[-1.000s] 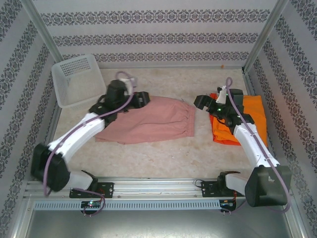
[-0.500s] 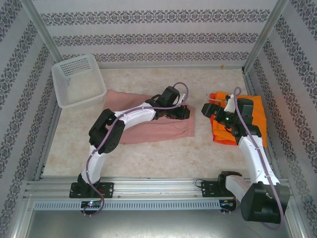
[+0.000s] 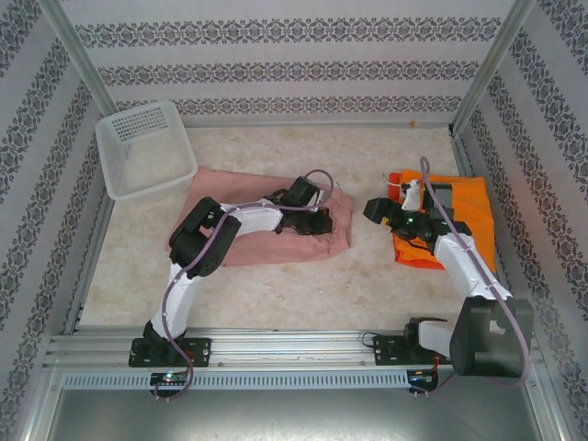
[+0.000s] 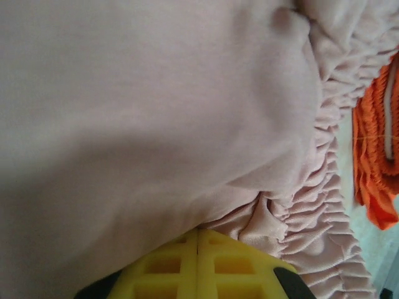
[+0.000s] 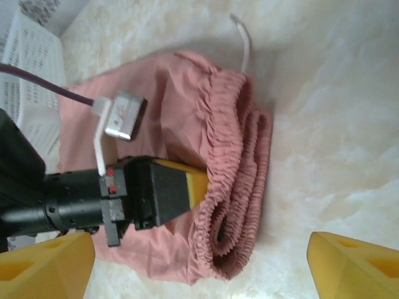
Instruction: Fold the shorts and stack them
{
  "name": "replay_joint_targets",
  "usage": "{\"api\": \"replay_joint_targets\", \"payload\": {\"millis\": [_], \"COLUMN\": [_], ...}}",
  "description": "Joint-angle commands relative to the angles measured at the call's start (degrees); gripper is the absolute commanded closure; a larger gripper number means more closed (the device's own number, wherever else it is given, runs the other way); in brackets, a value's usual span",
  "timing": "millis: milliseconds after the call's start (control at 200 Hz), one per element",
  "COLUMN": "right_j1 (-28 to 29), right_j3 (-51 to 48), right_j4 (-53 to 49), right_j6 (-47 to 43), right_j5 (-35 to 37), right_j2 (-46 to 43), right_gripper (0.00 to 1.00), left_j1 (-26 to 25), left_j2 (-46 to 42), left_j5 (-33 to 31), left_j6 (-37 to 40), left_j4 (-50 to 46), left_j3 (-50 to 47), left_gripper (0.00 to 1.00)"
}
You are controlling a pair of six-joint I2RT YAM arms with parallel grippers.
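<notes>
The dusty pink shorts (image 3: 257, 230) lie mid-table, their gathered waistband (image 5: 234, 187) doubled over at the right end, white drawstring (image 5: 244, 40) trailing. My left gripper (image 3: 319, 220) is shut on that waistband; its yellow fingers (image 4: 197, 255) press together under the pink cloth (image 4: 156, 112). The right wrist view shows the left gripper (image 5: 194, 180) buried in the fold. My right gripper (image 3: 373, 209) stands open just right of the waistband, holding nothing, its fingertips (image 5: 56, 261) wide apart. The bright orange shorts (image 3: 467, 207) lie on the red-orange shorts (image 3: 415, 252) at the right.
A white mesh basket (image 3: 145, 147) stands at the back left, its wall (image 5: 28, 68) also in the right wrist view. Metal frame posts rise at both back corners. Patterned walls close in the table on three sides.
My left arm swung right across the pink shorts to the waistband and shut there, and the waistband end has drawn in leftward. The right gripper shifted slightly toward it.
</notes>
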Motion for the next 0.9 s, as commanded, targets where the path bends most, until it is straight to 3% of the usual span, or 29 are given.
{"api": "replay_joint_targets", "payload": {"millis": [0, 275, 430, 894], "right_j1": [3.67, 9.24, 12.04, 13.49], "right_j3": [-0.26, 1.33, 2.42, 2.38], "right_j4": [1.87, 5.92, 8.09, 16.55], "right_j6": [2.18, 8.53, 11.29, 19.93], "right_j5": [3.44, 8.03, 8.16, 6.41], "right_j2": [2.58, 12.84, 17.79, 24.61], "right_gripper": [0.15, 0.25, 0.26, 0.35], "left_j1": [2.22, 2.86, 2.86, 2.85], "left_j2": [-1.07, -1.56, -1.42, -1.40], "left_j5": [-0.89, 0.14, -0.10, -0.10], "left_j6": [-2.66, -4.14, -4.41, -4.50], "left_j4": [3.51, 7.92, 8.43, 9.25], "left_j3": [-5.30, -9.90, -10.62, -11.65], "left_gripper": [1.00, 1.00, 1.00, 1.00]}}
